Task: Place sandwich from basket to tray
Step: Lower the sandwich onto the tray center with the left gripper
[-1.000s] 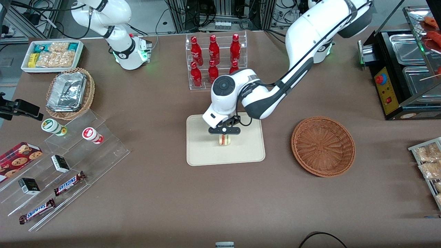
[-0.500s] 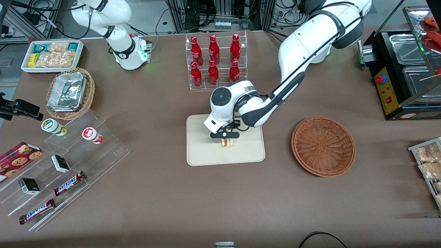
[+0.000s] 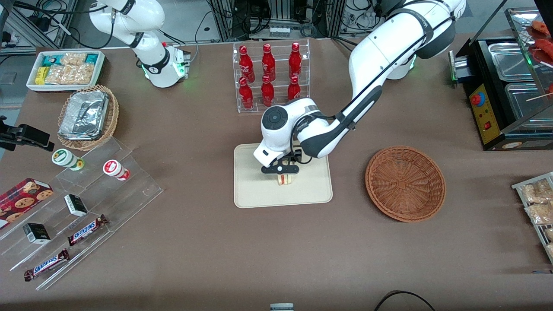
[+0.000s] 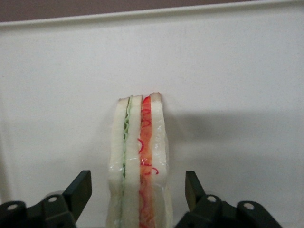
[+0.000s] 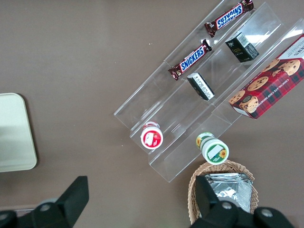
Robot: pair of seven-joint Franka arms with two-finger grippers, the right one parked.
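The left arm's gripper (image 3: 281, 171) hangs low over the middle of the tray (image 3: 250, 190), directly above the sandwich (image 3: 284, 179). The wrist view shows the jaws spread apart: one black fingertip (image 4: 78, 190) stands off one bread face and the other stands off the opposite face, with a strip of bare tray (image 4: 228, 71) visible on each side, so neither finger touches the sandwich (image 4: 140, 161). The sandwich stands upright on its edge on the tray, its layers showing as pale bread, a thin green line, more bread, then an orange-red band and an outer slice.

The cream tray lies flat on the brown tabletop (image 3: 207, 250), roughly at its centre. The round reddish-brown wicker basket (image 3: 405, 183) sits beside the tray, toward the working arm's end of the tabletop, apart from it, and holds nothing that can be seen.

Farther from the front camera than the tray stands a clear acrylic rack of red bottles (image 3: 268, 73). Toward the parked arm's end lie a tan wicker basket with foil trays (image 3: 86, 115), a white bin of snack packets (image 3: 65, 69), and a stepped clear display (image 3: 86, 207) carrying two small cups, small dark boxes and Snickers bars (image 3: 86, 230). A red cookie box (image 3: 23, 196) lies beside that display. At the working arm's end stands a black warmer with steel pans (image 3: 512, 69).
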